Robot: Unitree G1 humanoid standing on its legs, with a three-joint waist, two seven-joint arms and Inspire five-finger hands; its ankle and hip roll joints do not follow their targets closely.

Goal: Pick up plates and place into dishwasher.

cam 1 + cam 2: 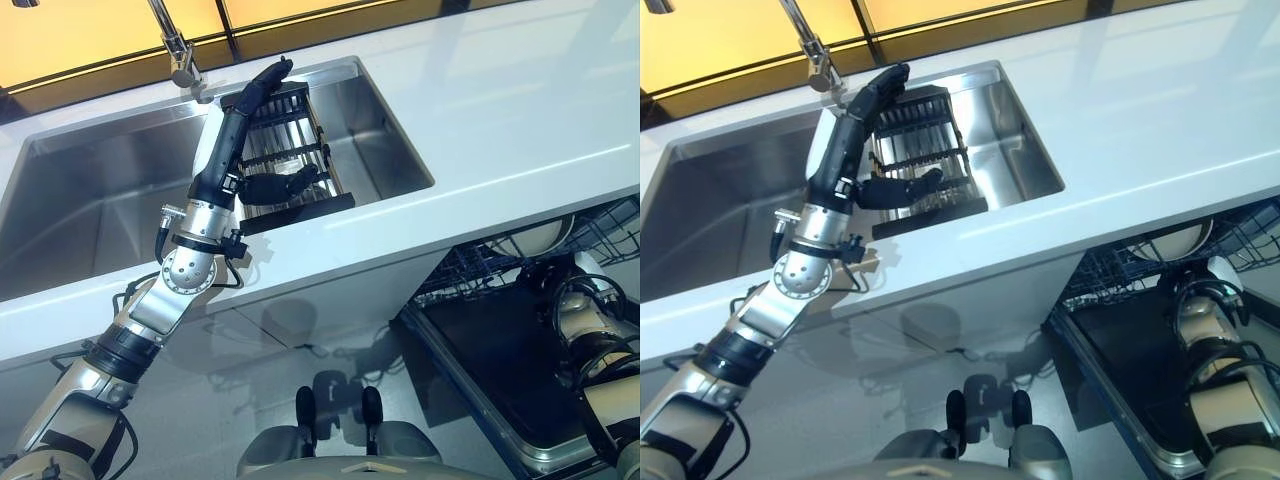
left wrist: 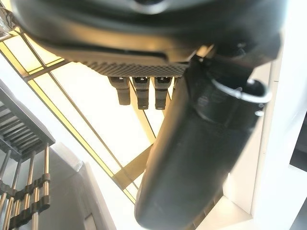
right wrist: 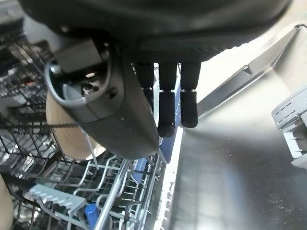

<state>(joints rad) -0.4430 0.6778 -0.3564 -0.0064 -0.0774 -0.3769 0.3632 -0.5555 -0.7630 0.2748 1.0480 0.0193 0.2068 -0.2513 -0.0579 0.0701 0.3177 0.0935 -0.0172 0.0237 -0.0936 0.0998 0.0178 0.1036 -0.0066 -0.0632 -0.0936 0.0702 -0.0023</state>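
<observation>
My left hand [image 1: 228, 140] is raised over the sink, fingers straight and pointing away from me, thumb [image 1: 285, 184] spread to the side, nothing in it. It hovers above a black dish rack [image 1: 295, 150] with metal bars that stands in the right part of the sink. In the left wrist view the fingers [image 2: 139, 91] hang straight past the thumb [image 2: 192, 158]. My right hand [image 1: 547, 278] is low at the open dishwasher, its fingers [image 3: 168, 105] closed on the edge of the wire rack. A beige plate [image 3: 67, 136] stands upright in that rack, also visible as plate [image 1: 540, 238].
A steel sink [image 1: 80, 190] with a faucet [image 1: 175, 45] is set in the white counter [image 1: 520, 110]. The dishwasher door [image 1: 490, 350] lies open at lower right, with the wire rack [image 1: 605, 225] pulled out over it. A blue-tipped holder [image 3: 91, 211] sits in the rack.
</observation>
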